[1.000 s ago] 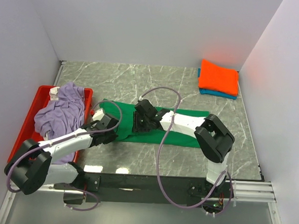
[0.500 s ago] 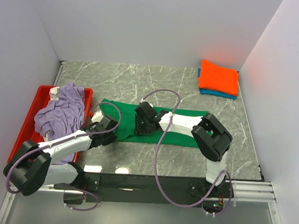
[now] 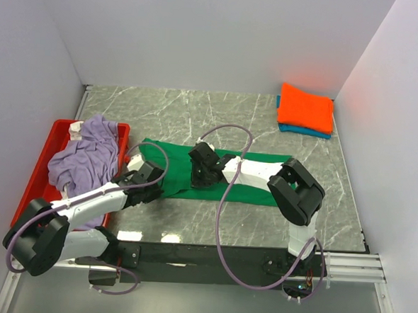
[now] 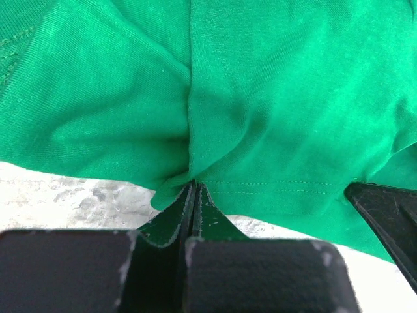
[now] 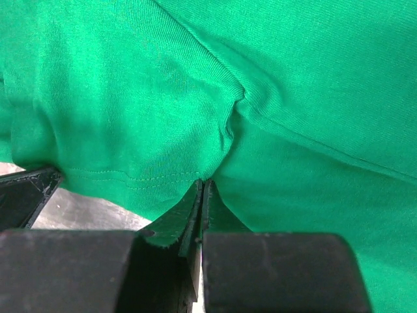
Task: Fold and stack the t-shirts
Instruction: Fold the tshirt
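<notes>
Pinching hem of green tee (image 3: 175, 160): L claw (image 4: 194, 187) & R claw (image 5: 202, 184), each pressed together on cloth. Tee spreads ahead of both claws, flat on bench (image 3: 197, 113).

Blue tee (image 3: 306, 132) mostly under orange tee (image 3: 306, 108)

Colour rundown: green tee (image 3: 177, 161) is bright green, hem stitching in the same green. Orange tee (image 3: 306, 108), teal-ish blue tee (image 3: 306, 132), pale lavender tee (image 3: 88, 156), red tray (image 3: 41, 167). Table (image 3: 197, 113) is grey marble with whitish veins. Left claw (image 4: 193, 195) and right claw (image 5: 201, 192) are black, cables (image 3: 223, 221) mauve.
</notes>
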Available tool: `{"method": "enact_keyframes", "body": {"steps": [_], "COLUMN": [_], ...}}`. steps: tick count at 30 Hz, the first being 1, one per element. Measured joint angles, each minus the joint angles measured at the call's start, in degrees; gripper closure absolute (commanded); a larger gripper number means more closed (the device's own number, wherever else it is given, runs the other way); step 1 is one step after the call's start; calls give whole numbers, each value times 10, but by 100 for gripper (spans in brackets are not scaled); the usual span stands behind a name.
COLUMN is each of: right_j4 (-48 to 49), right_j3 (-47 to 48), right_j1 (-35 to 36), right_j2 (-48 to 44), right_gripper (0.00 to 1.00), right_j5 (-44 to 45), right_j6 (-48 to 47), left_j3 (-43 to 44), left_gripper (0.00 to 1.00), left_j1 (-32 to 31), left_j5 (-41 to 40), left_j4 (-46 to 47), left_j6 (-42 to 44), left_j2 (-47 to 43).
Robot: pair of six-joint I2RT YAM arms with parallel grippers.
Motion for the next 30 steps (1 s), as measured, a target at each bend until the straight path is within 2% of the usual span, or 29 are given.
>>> {"method": "enact_keyframes", "body": {"steps": [17,20,21,23,24,27,30], "right_j4": [-5,-4,-4,-5,-6,-14,-30], "right_j3": [-33,-36,-36,-36,-37,-47,-53], "right_j1": [0,0,0,0,0,0,-6], "right_j2": [-34,-34,-34,-35,-37,-60,-106], "right_gripper": [100,88,79,68,59,48,47], "right_j5": [17,15,15,16,17,27,47], "right_j6": [-2,-2,-3,-5,-8,-19,-30], "left_j3": [0,1,3,16,27,68,125], "left_gripper": [99,99,99,99,99,97,96], "left_j1": [0,0,0,0,0,0,7], "left_j5": [-8,-8,-8,-8,-8,-9,-10], "left_j4": [-17,-21,-25,-38,-45,-58,-62], "left_j6": [0,1,2,2,3,2,1], "left_j2": [-20,-22,-25,-30,-33,-40,-29]}}
